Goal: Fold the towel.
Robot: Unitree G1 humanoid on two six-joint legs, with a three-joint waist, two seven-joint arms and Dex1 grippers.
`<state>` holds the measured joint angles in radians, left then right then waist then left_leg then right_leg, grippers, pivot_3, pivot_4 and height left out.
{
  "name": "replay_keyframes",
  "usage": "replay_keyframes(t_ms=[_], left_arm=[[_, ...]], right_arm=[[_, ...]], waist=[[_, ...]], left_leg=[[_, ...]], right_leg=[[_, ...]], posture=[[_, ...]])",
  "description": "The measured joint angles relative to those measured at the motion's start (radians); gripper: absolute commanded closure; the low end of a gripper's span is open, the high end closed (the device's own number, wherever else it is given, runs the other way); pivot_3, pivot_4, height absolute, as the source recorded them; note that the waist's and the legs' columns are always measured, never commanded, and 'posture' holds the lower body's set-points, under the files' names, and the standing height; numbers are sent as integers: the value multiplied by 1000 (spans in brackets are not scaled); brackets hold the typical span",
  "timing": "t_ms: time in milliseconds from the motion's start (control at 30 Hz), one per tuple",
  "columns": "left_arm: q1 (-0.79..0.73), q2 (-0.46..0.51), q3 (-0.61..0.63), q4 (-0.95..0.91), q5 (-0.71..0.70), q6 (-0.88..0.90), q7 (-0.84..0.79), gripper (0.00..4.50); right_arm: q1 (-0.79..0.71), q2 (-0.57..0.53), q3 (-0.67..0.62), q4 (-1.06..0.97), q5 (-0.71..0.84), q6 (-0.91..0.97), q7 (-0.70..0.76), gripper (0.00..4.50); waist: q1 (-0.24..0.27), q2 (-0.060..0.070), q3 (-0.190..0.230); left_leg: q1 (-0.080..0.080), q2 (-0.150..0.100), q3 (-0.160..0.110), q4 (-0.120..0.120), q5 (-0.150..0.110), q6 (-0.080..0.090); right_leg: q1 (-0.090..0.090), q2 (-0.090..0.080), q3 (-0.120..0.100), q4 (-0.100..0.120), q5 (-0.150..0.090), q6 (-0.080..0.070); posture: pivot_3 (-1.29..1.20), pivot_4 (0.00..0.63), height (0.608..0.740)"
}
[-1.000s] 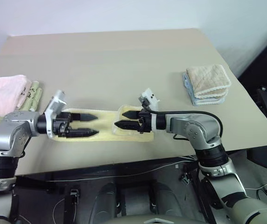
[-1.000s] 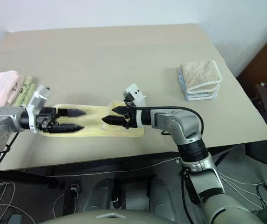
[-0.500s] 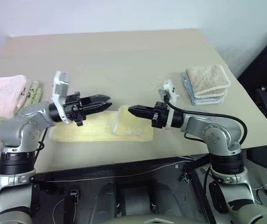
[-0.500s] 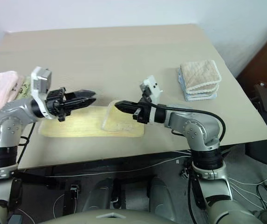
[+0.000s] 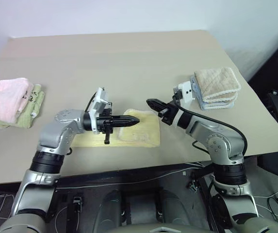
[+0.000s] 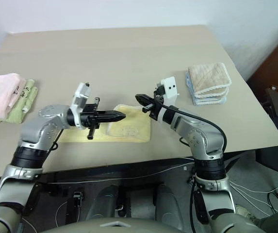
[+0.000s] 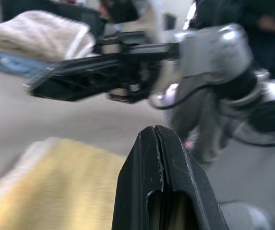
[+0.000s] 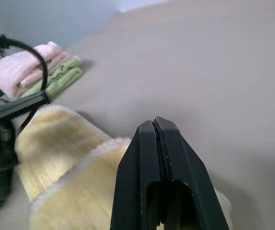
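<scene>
The pale yellow towel [image 5: 138, 130] lies flat near the table's front edge, its right end doubled over into a thicker layer. My left gripper [image 5: 137, 121] hovers over that doubled part, pointing right, fingers shut with nothing between them; the left wrist view shows its closed tip [image 7: 157, 130] above the towel [image 7: 55, 187]. My right gripper [image 5: 150, 101] hangs just past the towel's far right corner, pointing left toward the other one, also shut and empty. Its closed tip [image 8: 155, 120] stands over the yellow cloth [image 8: 70, 182]. The two tips are a short gap apart.
A pink folded towel [image 5: 5, 97] and a green one [image 5: 31, 109] lie at the left edge of the table [image 5: 129, 58]. A beige folded towel [image 5: 217, 82] tops a small stack at the right. The table's front edge runs just below the yellow towel.
Both grippers have gone from open to shut. The left one swung right, over the towel's doubled end. The right one pulled back off the towel toward its far right corner.
</scene>
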<state>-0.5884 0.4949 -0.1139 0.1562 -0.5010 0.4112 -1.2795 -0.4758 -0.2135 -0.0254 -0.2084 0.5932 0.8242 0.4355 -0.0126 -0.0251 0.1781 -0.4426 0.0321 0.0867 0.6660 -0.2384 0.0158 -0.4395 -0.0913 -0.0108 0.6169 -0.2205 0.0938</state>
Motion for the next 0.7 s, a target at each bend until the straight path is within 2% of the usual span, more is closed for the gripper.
replay_keyframes(t_ms=[133,267,433,700], left_arm=[[-8,-9,-41,113,119,-115,34,4483],[28,-1,-41,122,148,-112,47,4483],[173,34,-72,-8,162,-49,62,4483],[242,27,-47,-122,124,47,148,4483]], right_arm=[[51,29,41,0,-32,-49,-3,4500],[109,39,124,27,-91,-89,0,4500],[113,42,203,121,-198,-138,-17,4500],[96,34,247,217,-281,-253,20,4500]], waist=[[-5,0,0],[-6,0,0],[-7,0,0],[-7,1,-3]], left_leg=[[0,1,0,0,0,0],[0,1,0,0,0,0],[0,3,0,0,0,0],[12,4,-1,0,-1,-2]], right_leg=[[-1,1,0,0,1,1],[-1,1,0,0,0,1],[-1,1,1,0,-1,-1],[11,0,1,-2,-1,-2]], posture=[[0,150,740],[0,150,740],[0,150,740],[0,150,740]])
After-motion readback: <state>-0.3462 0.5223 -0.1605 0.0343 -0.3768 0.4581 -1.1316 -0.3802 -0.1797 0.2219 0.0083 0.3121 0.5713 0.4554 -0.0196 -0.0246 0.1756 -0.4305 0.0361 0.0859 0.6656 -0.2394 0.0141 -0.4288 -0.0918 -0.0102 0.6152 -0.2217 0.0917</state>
